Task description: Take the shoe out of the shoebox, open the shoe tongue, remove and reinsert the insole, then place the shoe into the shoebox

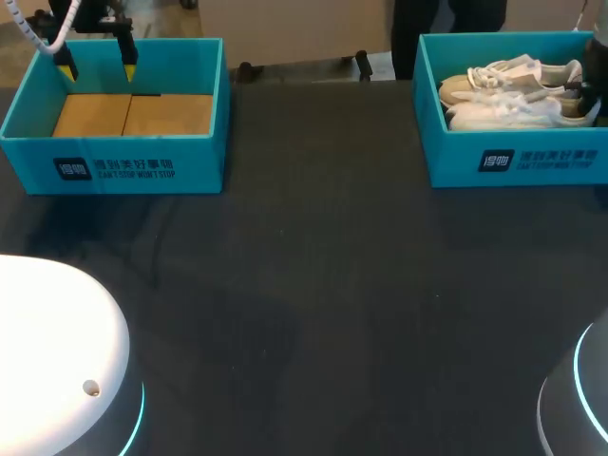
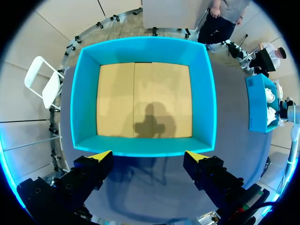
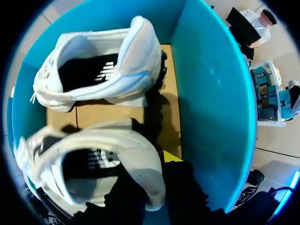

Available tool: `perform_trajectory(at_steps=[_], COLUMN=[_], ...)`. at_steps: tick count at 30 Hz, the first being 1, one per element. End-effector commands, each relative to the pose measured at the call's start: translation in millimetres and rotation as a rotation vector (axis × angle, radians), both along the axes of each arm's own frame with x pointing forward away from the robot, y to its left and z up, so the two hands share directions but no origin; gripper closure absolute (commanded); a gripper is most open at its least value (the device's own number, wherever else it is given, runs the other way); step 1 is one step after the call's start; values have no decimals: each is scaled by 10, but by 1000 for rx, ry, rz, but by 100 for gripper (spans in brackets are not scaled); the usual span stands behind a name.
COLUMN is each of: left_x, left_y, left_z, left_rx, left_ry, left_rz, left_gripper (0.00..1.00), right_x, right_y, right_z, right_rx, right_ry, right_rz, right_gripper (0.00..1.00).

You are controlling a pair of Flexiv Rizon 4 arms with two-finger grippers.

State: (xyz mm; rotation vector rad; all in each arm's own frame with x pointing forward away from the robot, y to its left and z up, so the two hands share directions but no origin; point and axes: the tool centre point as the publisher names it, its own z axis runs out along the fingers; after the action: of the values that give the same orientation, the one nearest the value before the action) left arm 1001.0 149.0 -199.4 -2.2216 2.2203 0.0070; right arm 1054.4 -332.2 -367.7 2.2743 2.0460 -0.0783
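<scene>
White shoe (image 3: 108,140): inside the shoebox (image 1: 446,152), not taken out yet.
Other shoe (image 3: 93,70): in the shoebox too, just beside the first one.
Right gripper (image 3: 154,166): down in the shoebox at the white shoe's heel, a good place to lift from. I cannot tell if it holds on.
Left gripper (image 1: 97,65): well apart from the shoebox, over an empty blue box (image 1: 204,142), spread wide, likely waiting to help.

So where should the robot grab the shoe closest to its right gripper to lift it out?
Probably by the heel rim of the nearer shoe, coming down from above. Its opening faces up, so the heel rim is a thin, stiff edge to pinch. The shoebox wall and the other shoe crowd its sides, leaving only the top free.
</scene>
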Motion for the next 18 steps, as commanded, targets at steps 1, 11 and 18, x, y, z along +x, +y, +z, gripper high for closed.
perform_trajectory(at_steps=[1, 11, 18], left_x=[-5, -5, -5], left_y=[3, 3, 3], left_z=[-5, -5, -5], left_rx=[-2, -2, -2], left_ry=[-1, -1, -1], left_rz=[0, 0, 0], left_gripper=[0, 0, 0], right_x=[-32, -31, -69], right_y=[-26, -128, -158], right_z=[156, 564, 937], right_rx=[-11, -100, -126], right_ry=[-18, -36, -69], right_rz=[-24, -136, -187], right_gripper=[100, 100, 100])
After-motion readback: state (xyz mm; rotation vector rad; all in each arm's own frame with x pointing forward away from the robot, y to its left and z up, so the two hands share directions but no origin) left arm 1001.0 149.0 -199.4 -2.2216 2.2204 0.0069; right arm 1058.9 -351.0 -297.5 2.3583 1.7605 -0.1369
